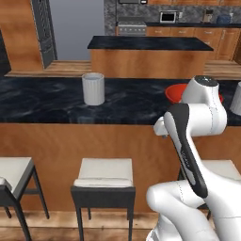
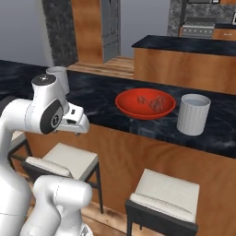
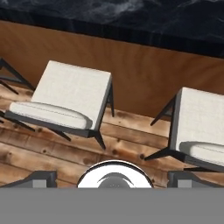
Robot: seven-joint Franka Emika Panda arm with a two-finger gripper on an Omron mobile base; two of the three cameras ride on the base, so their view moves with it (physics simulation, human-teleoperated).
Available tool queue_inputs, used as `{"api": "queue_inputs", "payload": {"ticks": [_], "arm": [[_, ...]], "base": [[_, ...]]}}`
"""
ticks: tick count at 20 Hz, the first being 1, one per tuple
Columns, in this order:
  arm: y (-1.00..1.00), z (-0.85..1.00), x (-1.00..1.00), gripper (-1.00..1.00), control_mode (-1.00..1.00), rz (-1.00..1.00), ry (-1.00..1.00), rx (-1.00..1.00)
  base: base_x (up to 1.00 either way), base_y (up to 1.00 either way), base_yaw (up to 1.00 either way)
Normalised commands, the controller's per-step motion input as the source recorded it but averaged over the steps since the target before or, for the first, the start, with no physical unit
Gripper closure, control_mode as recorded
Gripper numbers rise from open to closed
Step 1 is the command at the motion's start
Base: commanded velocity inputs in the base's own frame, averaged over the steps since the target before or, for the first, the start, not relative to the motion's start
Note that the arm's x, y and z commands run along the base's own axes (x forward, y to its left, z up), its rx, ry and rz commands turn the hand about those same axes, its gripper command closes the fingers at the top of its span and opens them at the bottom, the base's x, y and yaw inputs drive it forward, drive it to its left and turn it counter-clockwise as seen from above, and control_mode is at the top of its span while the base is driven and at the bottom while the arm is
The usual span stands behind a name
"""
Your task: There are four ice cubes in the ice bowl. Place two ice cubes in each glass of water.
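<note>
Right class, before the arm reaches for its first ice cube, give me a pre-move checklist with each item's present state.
1. Ice cubes lying in the red bowl: ok.
2. Exactly four cubes: cannot tell, too small.
3. Both tumblers upright on the counter, right one beside the bowl, left one further off: ok.
4. Claw open: ok.
5. Claw over the bowl: not ok, it faces the stools and floor.
6. Water level in tumblers: cannot tell.

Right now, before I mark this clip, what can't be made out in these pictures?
- Glossy red ice bowl, left base view: mostly behind the white arm.
- Second ribbed pale tumbler, left base view: cut by the right edge.
- Translucent ice cubes, right base view: too small to count.
- Water in either tumbler: not discernible.
</note>
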Motion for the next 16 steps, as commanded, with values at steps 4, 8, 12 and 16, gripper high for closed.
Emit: {"api": "queue_inputs", "payload": {"ticks": [4,8,12,16], "arm": [[-0.38,0.36,0.11,-1.0,-1.0,0.05,-0.01,0.1],[-0.78,0.68,0.24,-1.0,-1.0,0.07,-0.02,0.2],[-0.6,0.52,0.26,-1.0,-1.0,0.03,0.0,0.1],[-0.48,0.41,0.16,-1.0,-1.0,0.03,-0.01,-0.17]], "base": [[0.1,-0.35,0.04],[0.0,0.0,0.0],[0.0,0.0,0.0],[0.0,0.0,0.0]]}}
